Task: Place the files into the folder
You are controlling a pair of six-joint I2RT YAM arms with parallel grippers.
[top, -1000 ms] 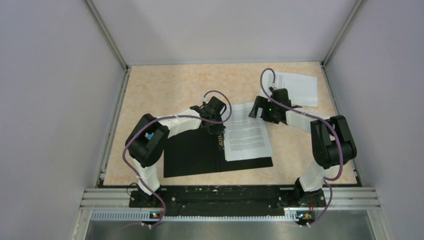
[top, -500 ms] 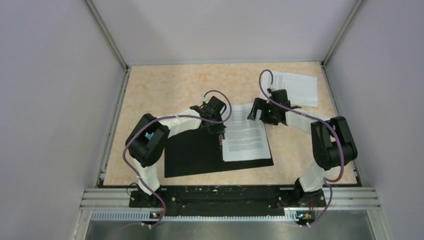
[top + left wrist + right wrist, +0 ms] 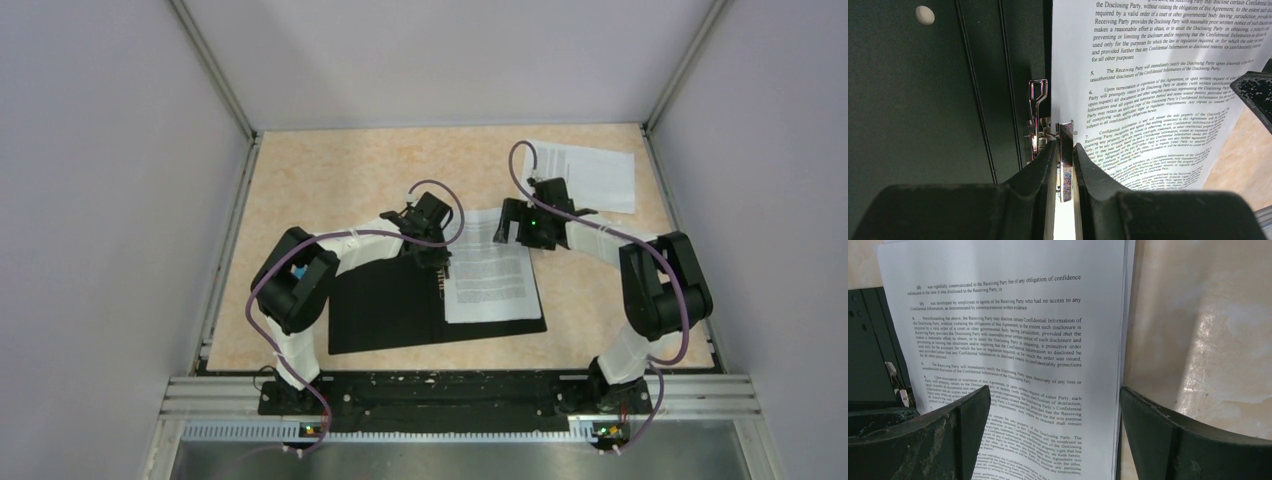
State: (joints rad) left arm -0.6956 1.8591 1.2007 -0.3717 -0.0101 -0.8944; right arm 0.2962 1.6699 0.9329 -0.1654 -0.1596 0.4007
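Observation:
The folder [image 3: 385, 310] lies open on the table, black inside up. A stack of files [image 3: 490, 280], white sheets of dense text, rests on its right half and reaches past its far edge. My left gripper [image 3: 438, 262] sits at the spine, shut on the thin metal plate [image 3: 1066, 160] of the spine clip [image 3: 1038, 115], right beside the files' left edge [image 3: 1158, 75]. My right gripper [image 3: 510, 222] stands open at the files' far end. In the right wrist view its fingers straddle the stack's right edge [image 3: 1013, 340], one over the print, one over the table.
Another printed sheet [image 3: 590, 175] lies at the back right corner of the beige table [image 3: 330, 180]. Grey walls close in the left, right and far sides. A metal rail [image 3: 460, 395] with both arm bases runs along the near edge.
My right gripper has shifted a little to the left, and the stack of files has slid left with it towards the spine. The left gripper has held still on the clip.

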